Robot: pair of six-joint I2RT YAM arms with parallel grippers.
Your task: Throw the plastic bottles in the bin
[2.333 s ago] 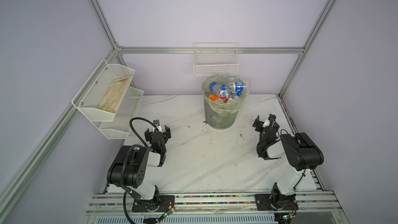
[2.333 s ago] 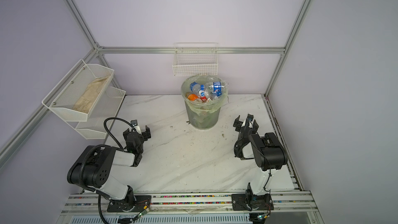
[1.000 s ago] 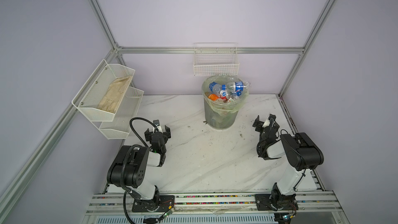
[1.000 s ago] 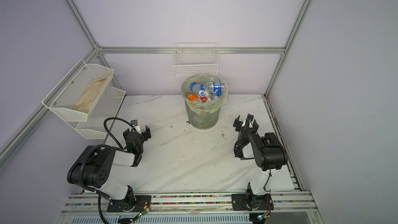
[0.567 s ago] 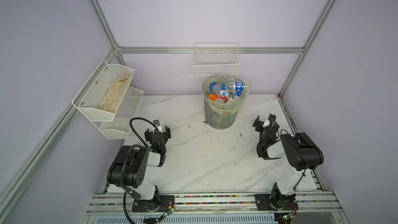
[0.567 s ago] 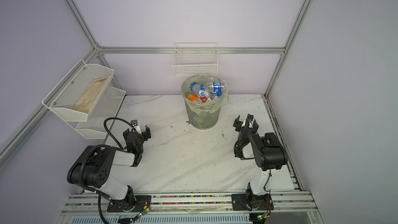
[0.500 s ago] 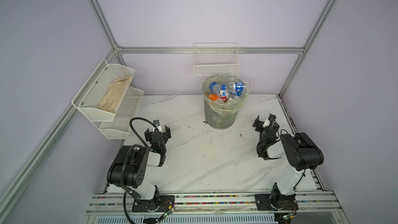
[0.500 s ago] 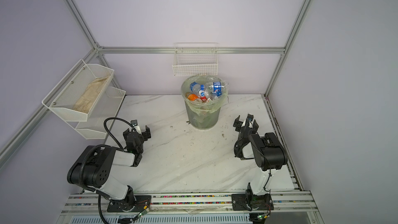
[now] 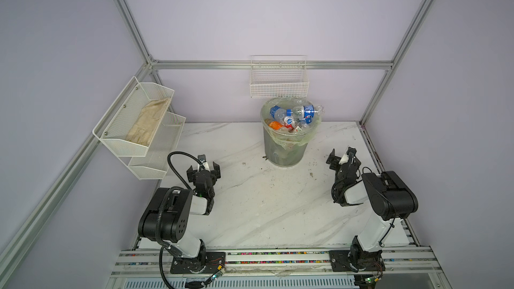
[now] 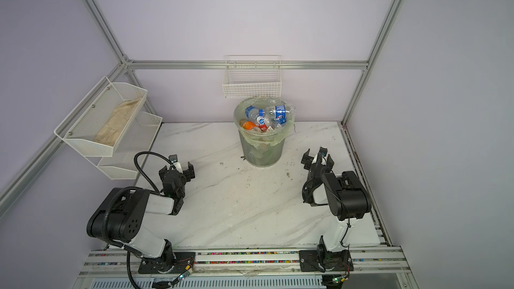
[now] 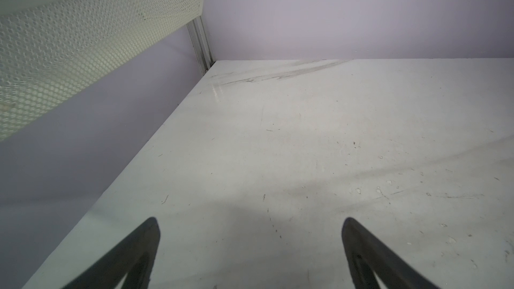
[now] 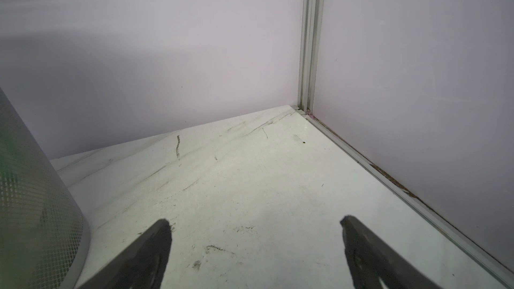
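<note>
Left gripper (image 9: 203,167) and right gripper (image 9: 342,158) hang wide open, empty; I see nothing moved since earlier, bottles (image 9: 294,113) heaped in the bin (image 9: 283,151).

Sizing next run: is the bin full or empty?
Full. In both top views plastic bottles heap up to the rim of the bin.

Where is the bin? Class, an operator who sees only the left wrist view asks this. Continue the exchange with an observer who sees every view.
Observer: The bin stands at the back of the table, below a wire basket.
Operator: Are any bottles lying on the table?
Observer: None that I see; the bottles are heaped in the bin, up to its rim.
Operator: What about the right pincer?
Observer: The right pincer is open and holds nothing.
</note>
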